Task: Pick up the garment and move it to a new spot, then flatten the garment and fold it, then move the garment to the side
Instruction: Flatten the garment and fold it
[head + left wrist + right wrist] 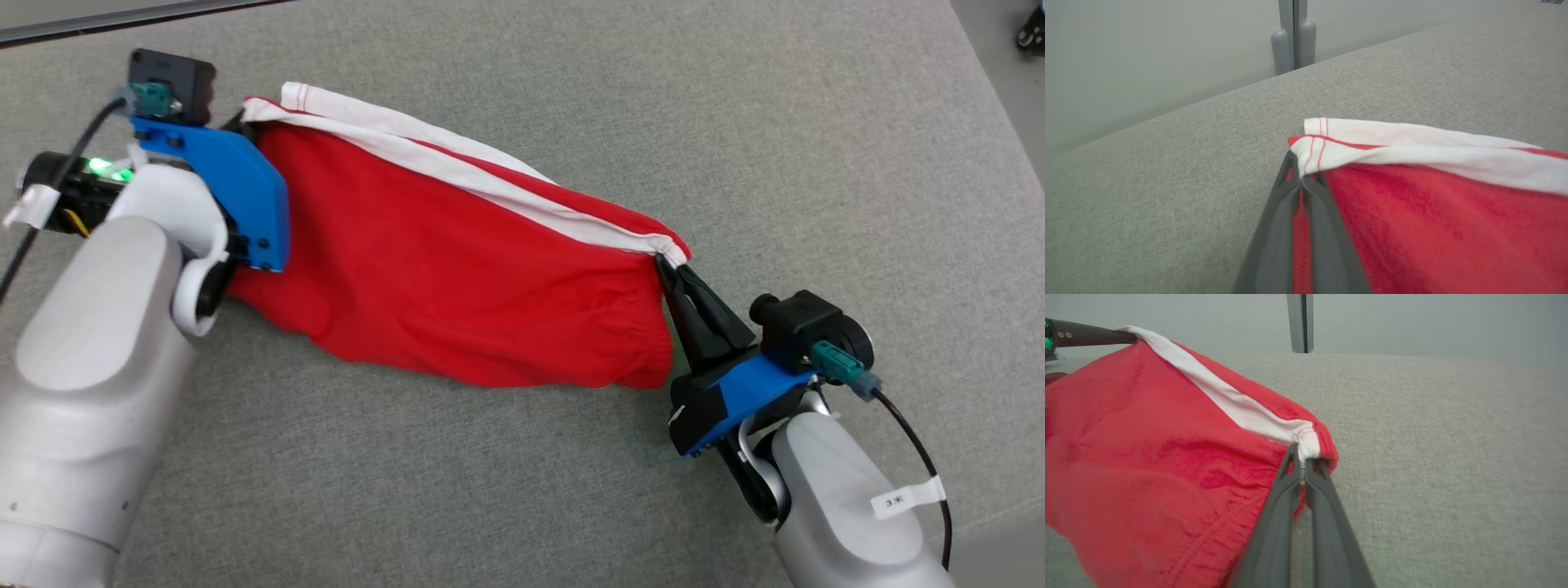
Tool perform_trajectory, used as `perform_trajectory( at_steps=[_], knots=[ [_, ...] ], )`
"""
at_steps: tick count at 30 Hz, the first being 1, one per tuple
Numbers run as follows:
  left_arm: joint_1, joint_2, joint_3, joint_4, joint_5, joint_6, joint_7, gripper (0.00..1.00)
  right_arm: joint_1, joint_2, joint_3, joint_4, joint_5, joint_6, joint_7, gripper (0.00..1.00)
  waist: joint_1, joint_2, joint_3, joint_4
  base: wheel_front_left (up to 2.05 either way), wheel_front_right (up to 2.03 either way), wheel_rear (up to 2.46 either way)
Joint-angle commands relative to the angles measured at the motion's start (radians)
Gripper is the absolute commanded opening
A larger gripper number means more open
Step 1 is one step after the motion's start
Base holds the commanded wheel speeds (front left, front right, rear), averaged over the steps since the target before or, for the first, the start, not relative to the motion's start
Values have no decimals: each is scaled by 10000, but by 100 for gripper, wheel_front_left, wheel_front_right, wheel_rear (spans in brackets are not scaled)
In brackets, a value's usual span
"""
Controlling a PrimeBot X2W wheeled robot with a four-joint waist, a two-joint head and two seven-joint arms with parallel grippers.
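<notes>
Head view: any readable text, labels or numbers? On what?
"3" plus one blurred character: white tag on the right forearm.
Nothing legible: white tape flag at the view's left edge.
No print or label seen on the garment.

right cable tag (906, 496): white strip on the black cable (948, 531) by the right forearm. I read two dark characters, the first a "3", the second too small to settle.
left tag (26, 209): white strip by the left wrist. I can make out no writing on it.
garment (457, 278): no lettering I can read.
</notes>
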Motion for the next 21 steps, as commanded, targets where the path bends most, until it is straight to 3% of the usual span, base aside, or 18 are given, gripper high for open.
perform_trajectory(
  at_steps=[1,4,6,7,8,9,16,21],
  knots=[
    [-292,138,-3,209,100,13,31,0,-257,-10,141,140,164,1,-92,0,-2,-3,44,-59,0,0,0],
    [-513,105,18,600,75,61,22,0,-484,-9,350,377,293,1,-195,0,-2,-3,72,-114,0,0,0],
    [-630,94,0,754,130,59,-156,0,-610,-6,435,445,321,1,-265,45,-2,-3,68,-110,0,0,0],
    [-674,52,-5,815,139,45,-294,38,-652,-7,459,483,336,1,-265,100,-2,-3,52,-93,0,0,0],
    [-700,6,0,877,131,48,-432,47,-688,-4,474,500,327,1,-284,100,-2,-3,23,-69,0,0,0],
    [-714,-36,-23,950,129,16,-523,100,-708,-9,465,511,315,1,-305,100,-2,-3,-5,-45,0,0,0],
    [-694,-270,-59,1157,31,-116,-1251,100,-421,-7,-5,348,15,3,-340,100,-2,-3,-323,221,0,0,0],
    [-385,-136,141,980,-175,-177,-1691,100,65,-10,-486,-105,-178,1,-337,100,-2,-3,-723,463,0,0,0]
  ],
)
